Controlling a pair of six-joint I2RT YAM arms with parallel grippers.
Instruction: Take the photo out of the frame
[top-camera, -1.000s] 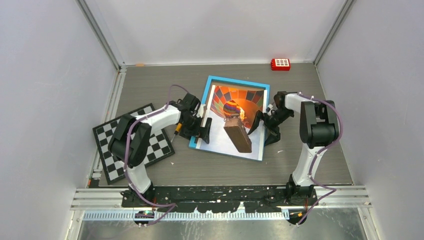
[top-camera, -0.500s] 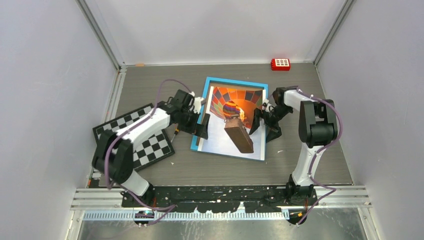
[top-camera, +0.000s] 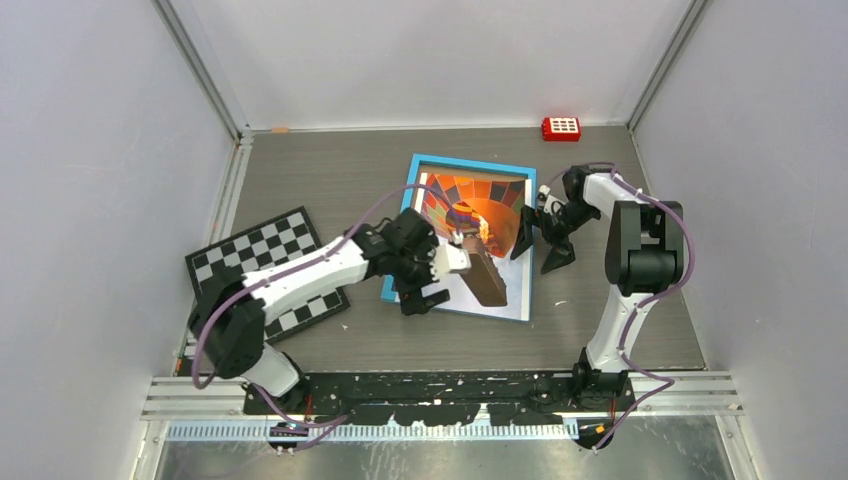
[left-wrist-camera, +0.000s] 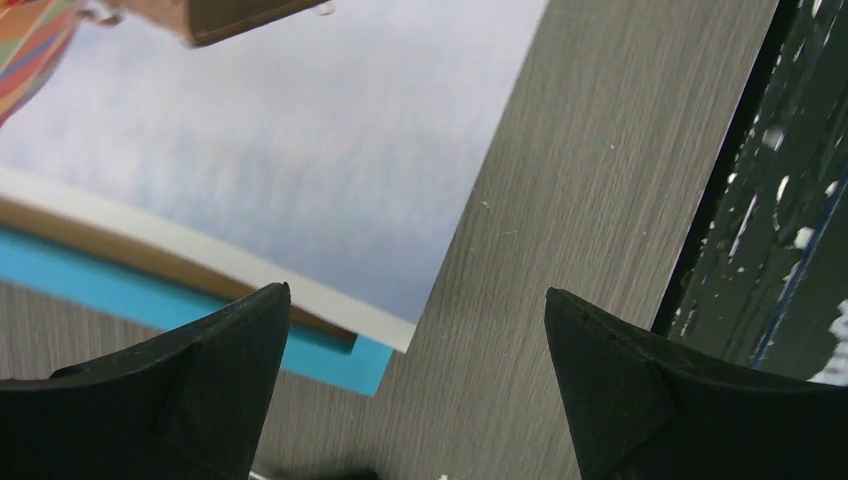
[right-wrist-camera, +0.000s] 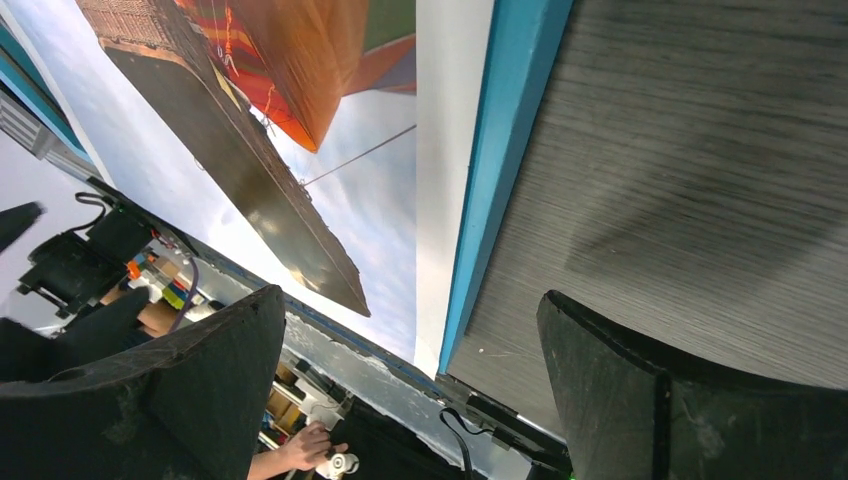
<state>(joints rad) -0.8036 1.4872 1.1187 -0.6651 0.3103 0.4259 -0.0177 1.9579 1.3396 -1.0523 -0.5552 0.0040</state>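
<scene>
The frame (top-camera: 470, 161), bright blue, lies flat in the middle of the table. The photo (top-camera: 492, 200), an orange striped balloon with a dark basket on pale sky, lies on it face up and slightly skewed. In the left wrist view the photo's (left-wrist-camera: 300, 160) white-edged corner pokes past the frame's (left-wrist-camera: 345, 362) blue corner, with a brown layer between them. My left gripper (top-camera: 425, 288) (left-wrist-camera: 415, 300) hangs open over that near-left corner, holding nothing. My right gripper (top-camera: 540, 249) (right-wrist-camera: 410, 297) stands open at the frame's (right-wrist-camera: 510, 150) right edge beside the photo (right-wrist-camera: 300, 90), empty.
A black-and-white chequered board (top-camera: 262, 283) lies on the table at the left, under the left arm. A small red block (top-camera: 561, 128) sits at the back right corner. Grey walls close in the table, and a black rail (left-wrist-camera: 760, 200) runs along its near edge.
My left gripper has swung from the frame's left edge to its near-left corner, over the photo. My right gripper has drawn a little toward the back right, still at the frame's edge. Both stay open.
</scene>
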